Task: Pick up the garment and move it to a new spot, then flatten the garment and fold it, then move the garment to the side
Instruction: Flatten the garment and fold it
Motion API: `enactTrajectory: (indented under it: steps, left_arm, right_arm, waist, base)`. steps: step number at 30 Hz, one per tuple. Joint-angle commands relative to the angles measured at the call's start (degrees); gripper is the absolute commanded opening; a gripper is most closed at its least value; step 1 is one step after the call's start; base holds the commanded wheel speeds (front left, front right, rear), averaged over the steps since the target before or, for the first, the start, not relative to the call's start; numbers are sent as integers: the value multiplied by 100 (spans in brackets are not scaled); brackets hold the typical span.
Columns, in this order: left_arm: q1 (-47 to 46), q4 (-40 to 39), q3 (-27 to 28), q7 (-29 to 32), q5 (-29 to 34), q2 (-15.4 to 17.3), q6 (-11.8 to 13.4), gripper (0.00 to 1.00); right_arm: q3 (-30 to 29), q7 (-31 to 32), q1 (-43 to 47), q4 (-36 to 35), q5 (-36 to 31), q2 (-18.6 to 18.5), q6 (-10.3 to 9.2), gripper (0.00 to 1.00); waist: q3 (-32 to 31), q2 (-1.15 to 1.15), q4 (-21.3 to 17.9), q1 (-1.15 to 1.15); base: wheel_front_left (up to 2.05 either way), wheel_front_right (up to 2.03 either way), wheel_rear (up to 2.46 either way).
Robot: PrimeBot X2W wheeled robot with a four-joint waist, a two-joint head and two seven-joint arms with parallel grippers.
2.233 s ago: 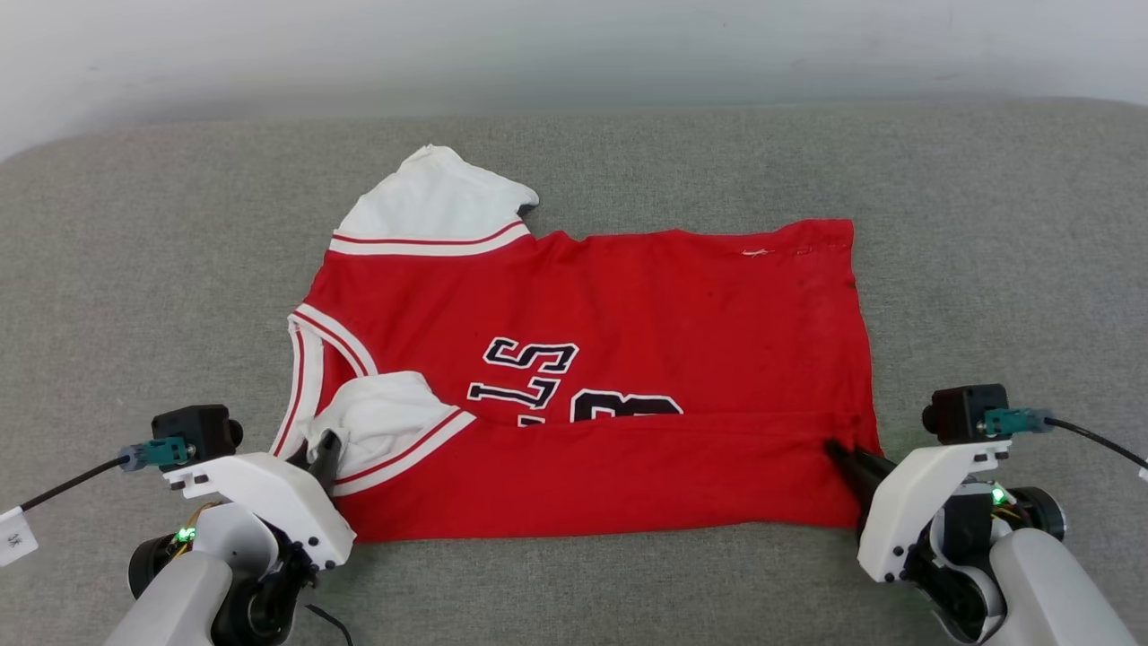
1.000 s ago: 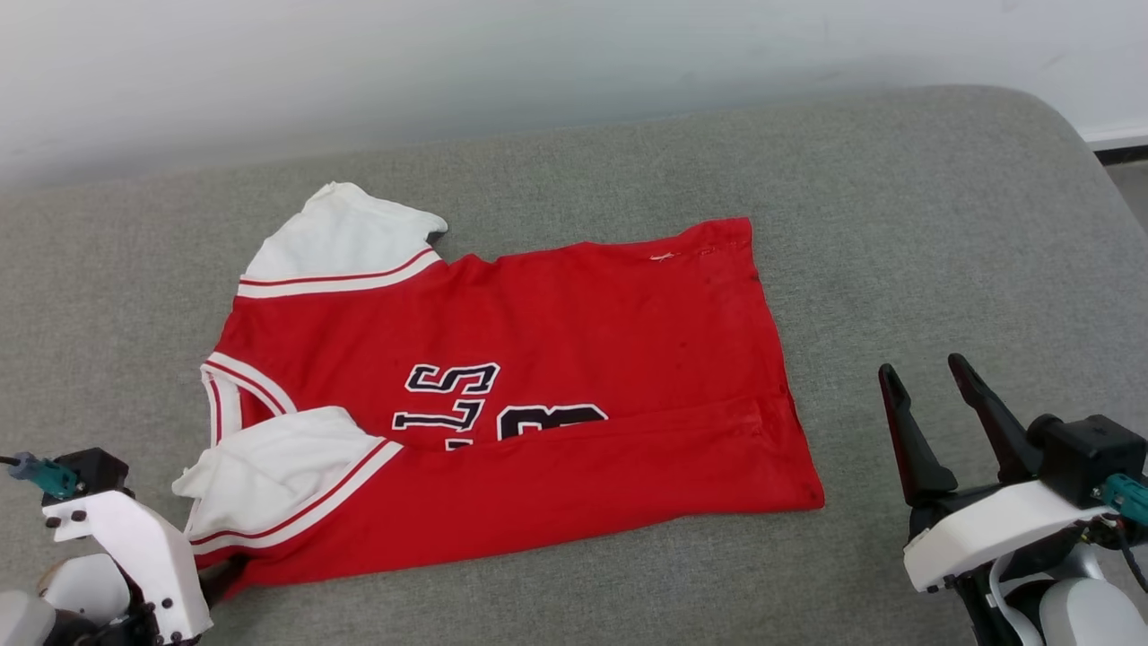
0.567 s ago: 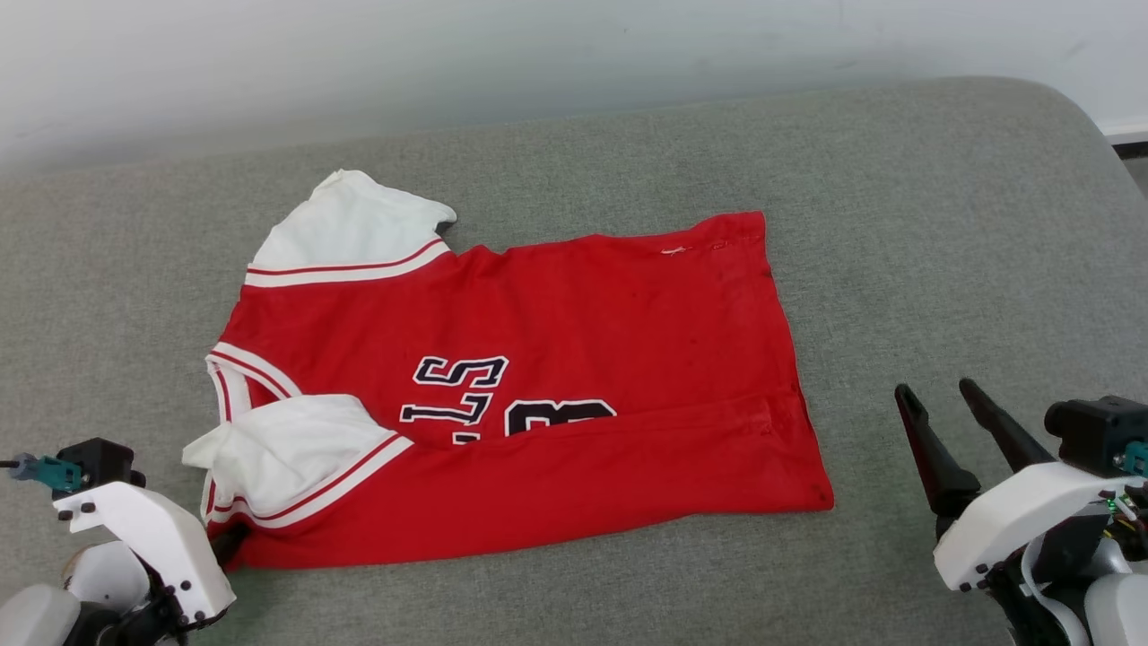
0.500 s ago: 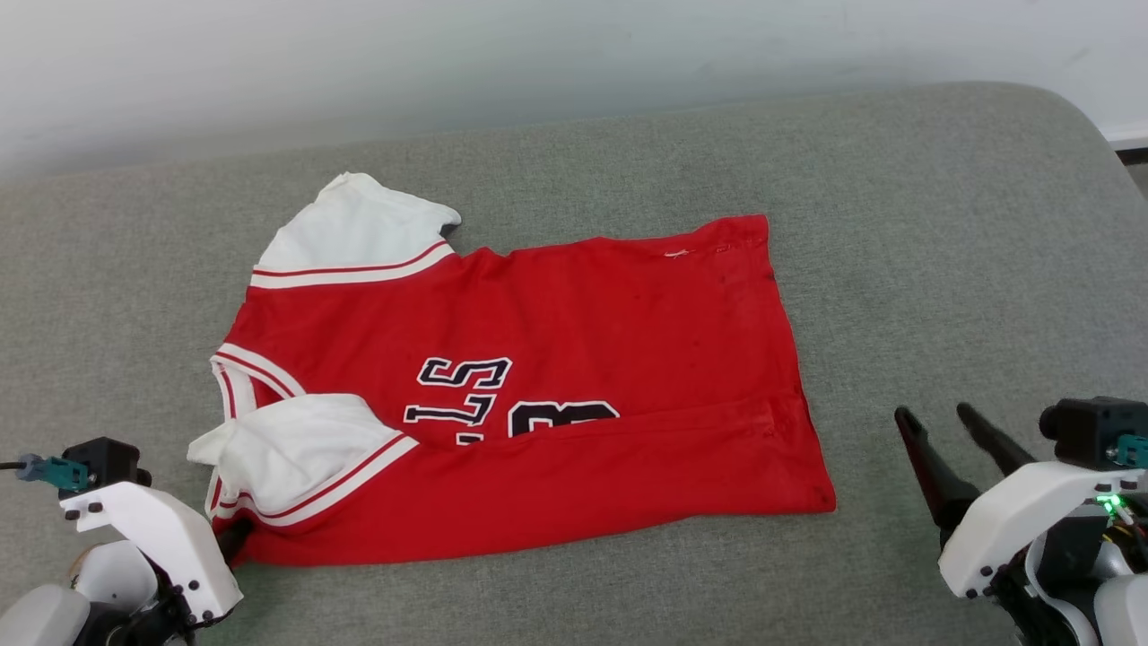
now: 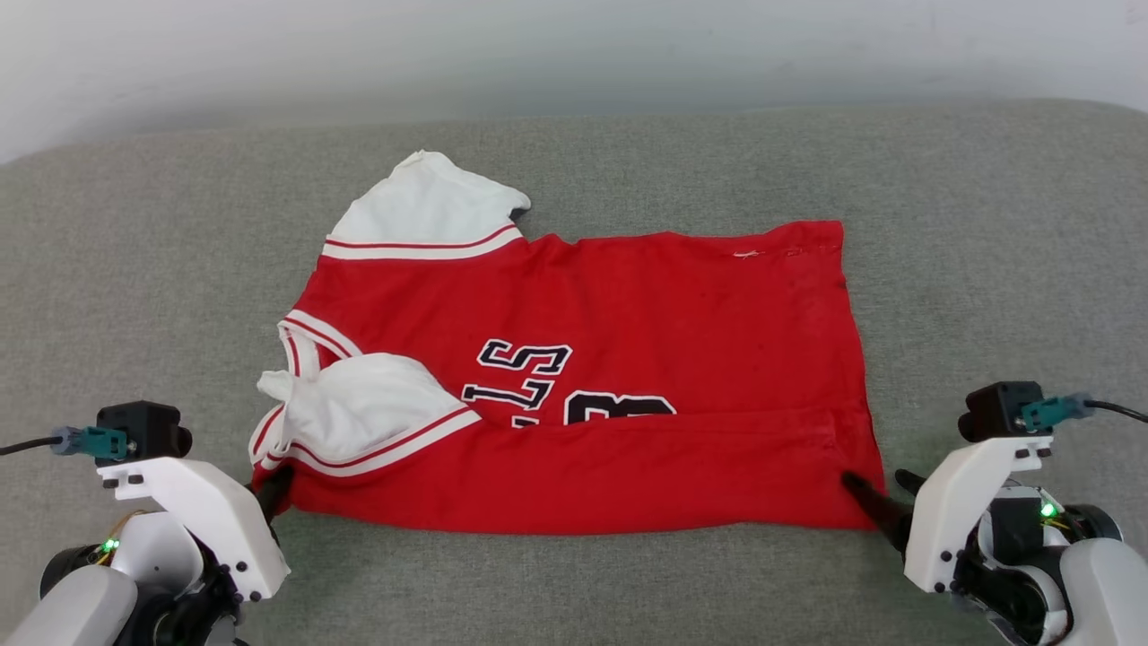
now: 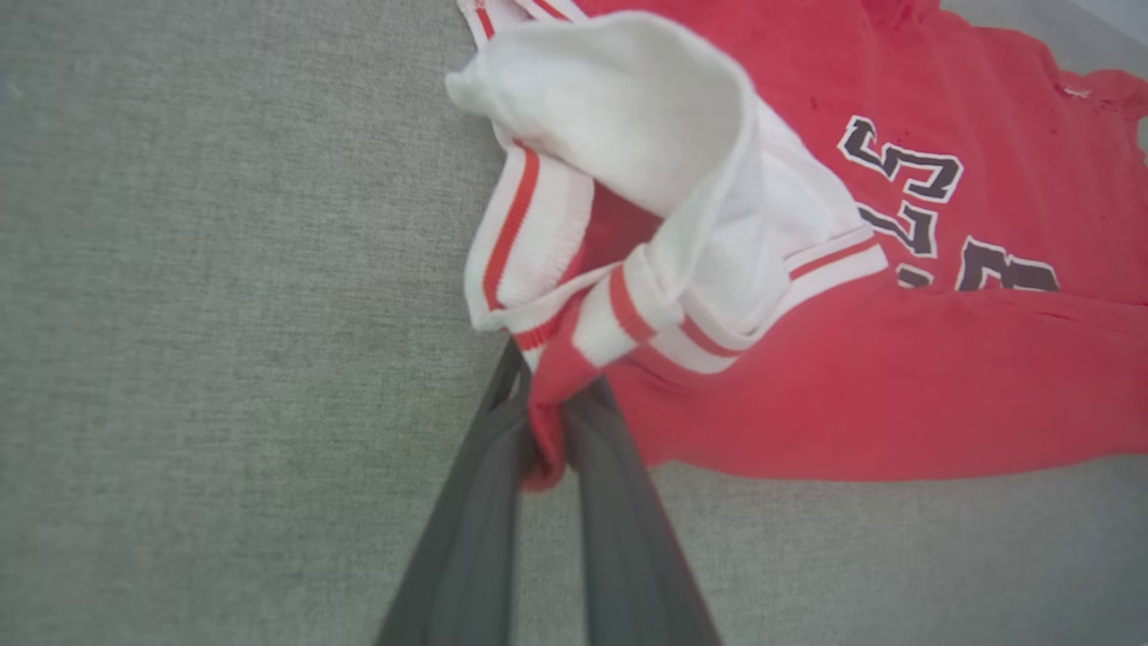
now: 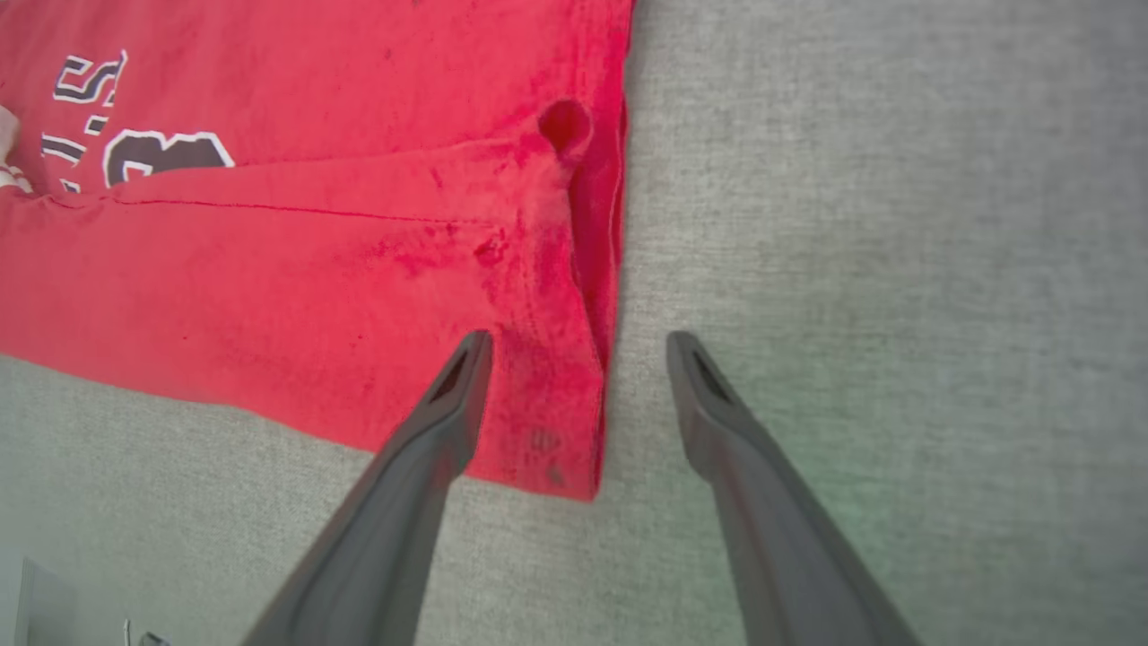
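Observation:
The garment (image 5: pixel 628 359), a red jersey with white sleeves and black lettering, lies spread on the grey cushion, its near strip folded up over the number. My left gripper (image 5: pixel 273 489) sits at the garment's near left corner. In the left wrist view the left gripper (image 6: pixel 543 422) is shut on a pinch of red cloth just under the rumpled white sleeve (image 6: pixel 682 170). My right gripper (image 5: pixel 874 480) is at the near right corner. Seen from the right wrist, the right gripper (image 7: pixel 578 345) stands open, one finger over the garment (image 7: pixel 269 269) and the other over bare cushion.
The grey cushion (image 5: pixel 134 296) stretches well beyond the garment on the left, right and near sides. Its rounded back edge meets a pale wall (image 5: pixel 574 54) behind.
The left gripper has shut on the garment's near left corner. The right gripper, earlier apart from the garment on the right, now straddles the near right corner. The head camera has swung.

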Motion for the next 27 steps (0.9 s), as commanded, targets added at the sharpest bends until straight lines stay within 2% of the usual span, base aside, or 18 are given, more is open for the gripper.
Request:
enactTrajectory:
  steps: [1, 5, 6, 7, 12, 18, 27]
  left_arm:
    - [53, -92, -28, -35, 63, -24, 59, 0]
    - [59, -218, -82, -66, 113, -81, 111, 0]
    - [56, -231, -82, -81, 121, -96, 119, 0]
    - [74, -243, -97, -94, 127, -112, 127, 0]
    - [183, -230, -94, -182, 151, -120, 175, 0]
    - [466, -342, -68, -343, 198, -90, 318, 0]
    - [1195, -677, -40, -354, 134, 54, 688, 0]
  right_arm:
    - [51, 6, -144, 240, 58, 35, -2, 100]
    - [232, 84, -259, 845, 132, 82, -2, 100]
    - [292, 98, -265, 946, 170, 104, -1, 44]
    - [336, 108, -273, 1039, 212, 118, -1, 0]
    - [439, -141, -331, 1124, 260, 7, -1, 0]
    - [527, -425, -244, 761, 331, -190, -1, 0]
    - [498, -297, 429, 141, 328, -347, -2, 0]
  waist:
    - [78, 0, 104, 0]
    - [116, 0, 211, 0]
    - [117, 0, 227, 0]
    - [113, 0, 239, 0]
    - [-18, 0, 225, 0]
    - [-357, 0, 164, 0]
    - [-800, 0, 83, 0]
  base:
    - [0, 0, 0]
    - [0, 0, 0]
    - [0, 0, 0]
    - [0, 0, 0]
    - [0, 0, 0]
    - [0, 0, 0]
    - [0, 0, 0]
